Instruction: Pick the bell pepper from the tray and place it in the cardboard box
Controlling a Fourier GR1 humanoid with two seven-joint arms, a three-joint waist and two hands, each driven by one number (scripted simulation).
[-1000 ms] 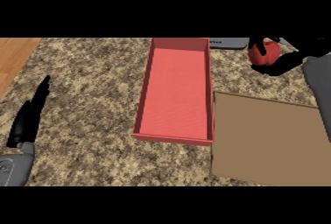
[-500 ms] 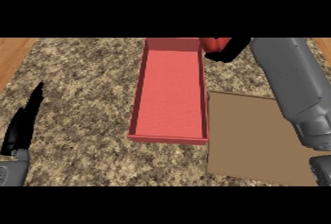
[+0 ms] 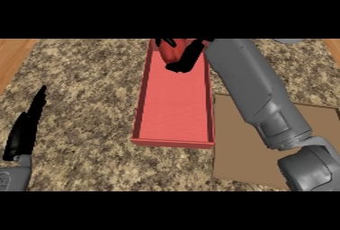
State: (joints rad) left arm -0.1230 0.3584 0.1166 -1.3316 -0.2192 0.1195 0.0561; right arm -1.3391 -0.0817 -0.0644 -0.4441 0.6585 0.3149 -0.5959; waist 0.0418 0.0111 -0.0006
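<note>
Right hand (image 3: 183,57) at the top centre of the frame has its fingers curled round the red bell pepper (image 3: 168,50) over the far end of the red cardboard box. Carrying is underway — the brown tray lies toward the lower right. Left hand (image 3: 23,130) rests open at the left edge.
</note>
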